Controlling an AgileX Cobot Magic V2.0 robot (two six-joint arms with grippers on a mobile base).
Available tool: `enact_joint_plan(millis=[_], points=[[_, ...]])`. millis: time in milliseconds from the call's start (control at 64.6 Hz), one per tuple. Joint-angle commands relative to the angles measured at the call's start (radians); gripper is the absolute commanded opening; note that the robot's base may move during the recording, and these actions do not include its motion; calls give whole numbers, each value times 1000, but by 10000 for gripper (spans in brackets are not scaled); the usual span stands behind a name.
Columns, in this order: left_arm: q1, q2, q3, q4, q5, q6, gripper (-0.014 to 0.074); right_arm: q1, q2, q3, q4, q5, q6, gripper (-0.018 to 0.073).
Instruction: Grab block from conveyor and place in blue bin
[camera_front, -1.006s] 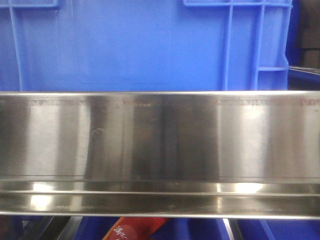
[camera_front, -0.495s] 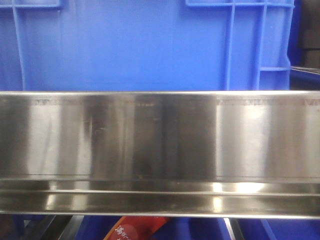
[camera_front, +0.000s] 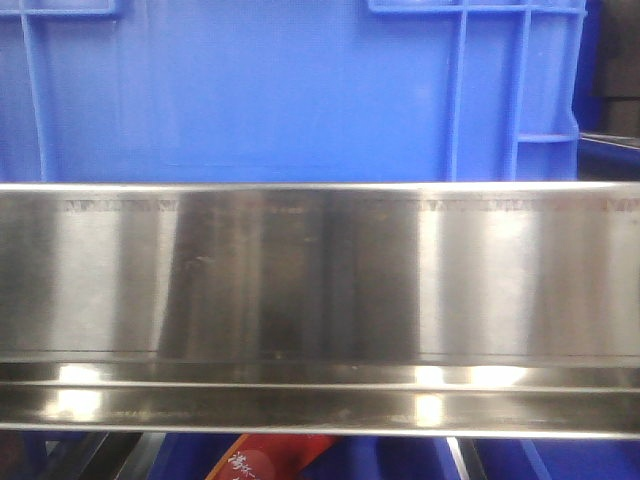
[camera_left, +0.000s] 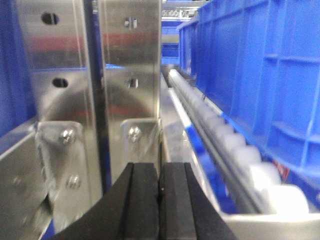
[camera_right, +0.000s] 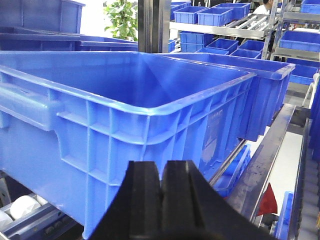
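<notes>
Front view is barely shifting; both claws, left claw and right claw, are sitting pressed together, empty (block unseen), only right claw facing blue bin.

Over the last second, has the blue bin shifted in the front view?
No: the blue bin shows no clear shift; its ribs meet the steel rail's top edge at the same places.

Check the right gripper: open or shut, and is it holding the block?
Shut and empty. In the right wrist view the right gripper has its black fingers pressed together, nothing between them, facing the blue bin.
</notes>
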Motion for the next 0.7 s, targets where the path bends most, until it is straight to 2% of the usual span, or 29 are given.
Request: enact_joint_plan(millis=[0,263,681], points=[[-11,-5,5,20,-40,-27,-111,3,-3,1,-5,-28,-3,-162],[-11,-5,5,20,-94,-27,-111,3,-3,1,-5,-30,-3,-162],[-11,-5,5,20,-94,-27,-111,3,-3,1,-5,-30,-3,-162]])
